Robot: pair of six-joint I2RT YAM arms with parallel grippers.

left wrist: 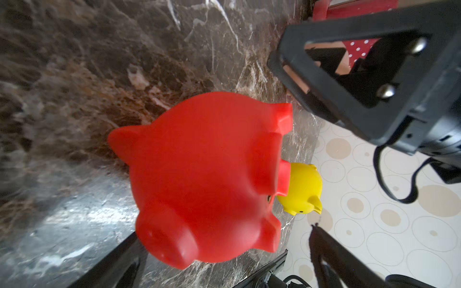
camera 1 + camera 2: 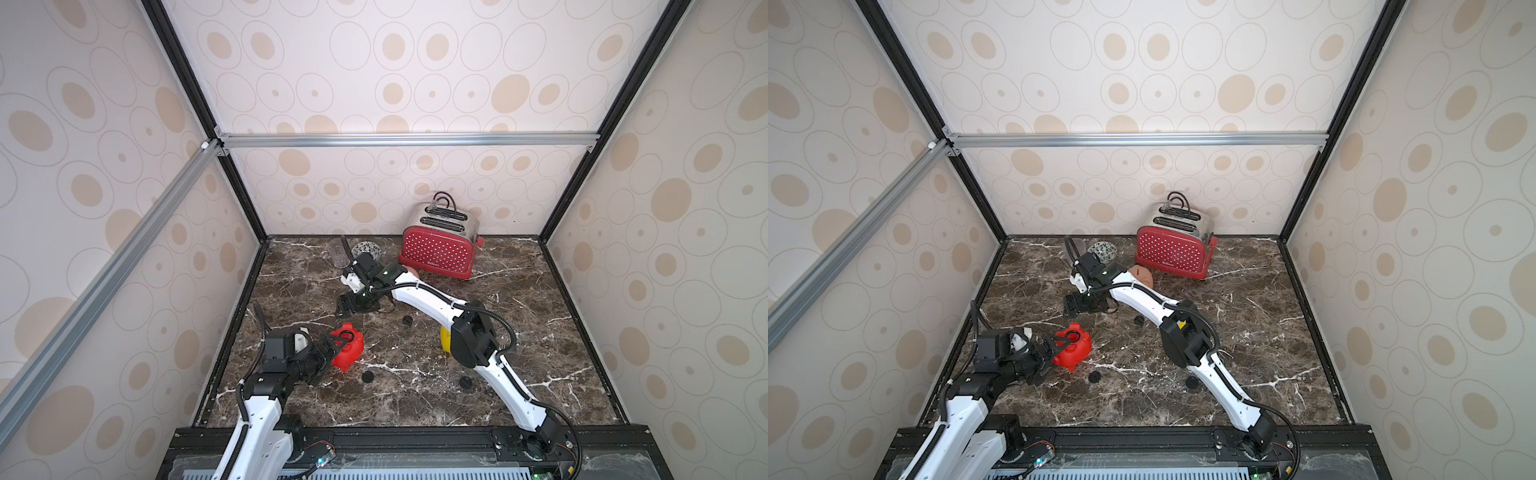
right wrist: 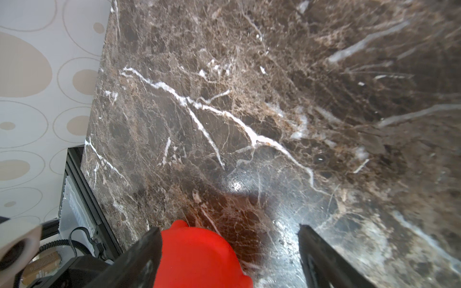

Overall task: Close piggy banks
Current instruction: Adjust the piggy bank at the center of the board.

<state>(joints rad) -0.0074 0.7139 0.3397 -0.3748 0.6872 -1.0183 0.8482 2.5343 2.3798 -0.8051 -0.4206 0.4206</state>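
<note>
Red piggy bank [image 2: 348,352] between left claw [image 2: 329,355] fingers

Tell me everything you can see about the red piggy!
The red piggy bank is smooth, shiny plastic, round and fat, with a stubby snout, pointy ears, blocky feet and a tiny dark eye. It seems tipped on its side on the dark marble table, toward the front left, feet sticking out sideways. The left gripper has its open fingers on either side of it; whether they touch I cannot tell. Its belly hole is not in view.
</note>
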